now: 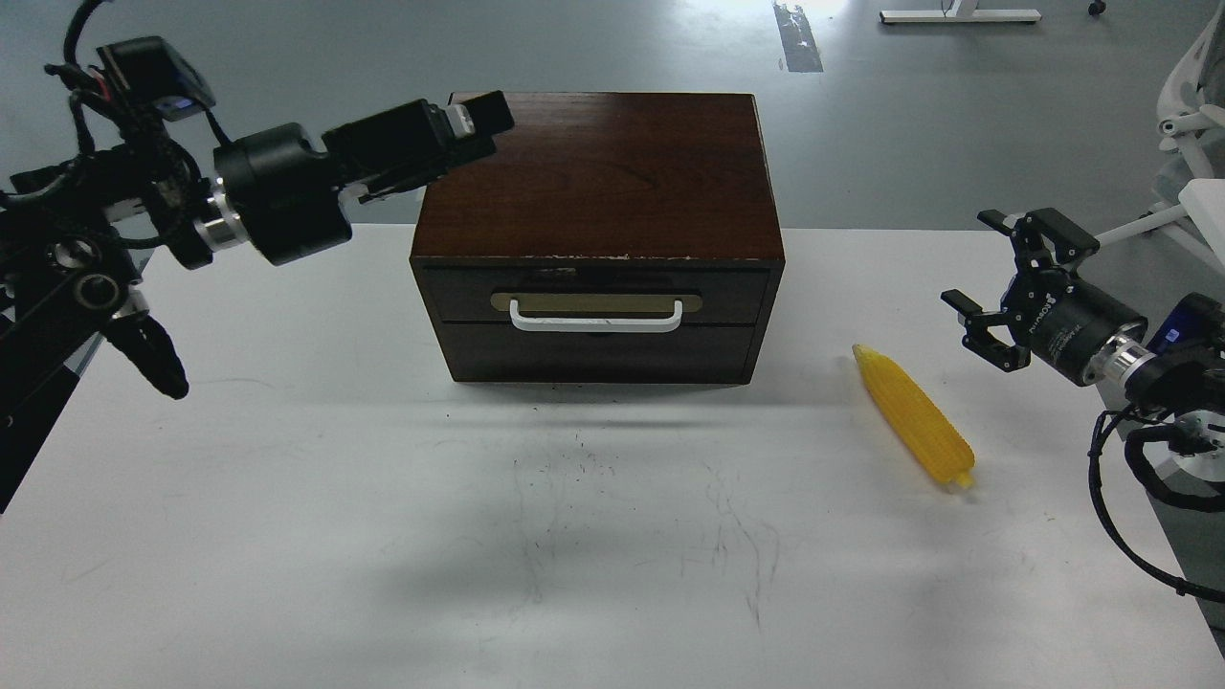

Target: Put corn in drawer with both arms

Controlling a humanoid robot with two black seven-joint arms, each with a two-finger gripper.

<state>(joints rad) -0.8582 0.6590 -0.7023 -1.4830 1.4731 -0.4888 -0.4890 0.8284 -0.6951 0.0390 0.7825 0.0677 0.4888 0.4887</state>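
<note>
The yellow corn (914, 416) lies on the white table (383, 536), right of the dark wood box (598, 172), its tip pointing up-left. The box's drawer (737, 299) is closed, with its white bar handle (595, 316) facing me. My left gripper (474, 124) is raised, points right, and hangs at the box's top left corner. It is seen side-on, so its fingers cannot be told apart. My right gripper (976, 263) is open and empty above the table's right side, up and right of the corn.
The box stands at the table's far middle. A white chair (1191, 115) stands off the table at the far right. Cables (1115, 498) hang from my right arm at the table's right edge.
</note>
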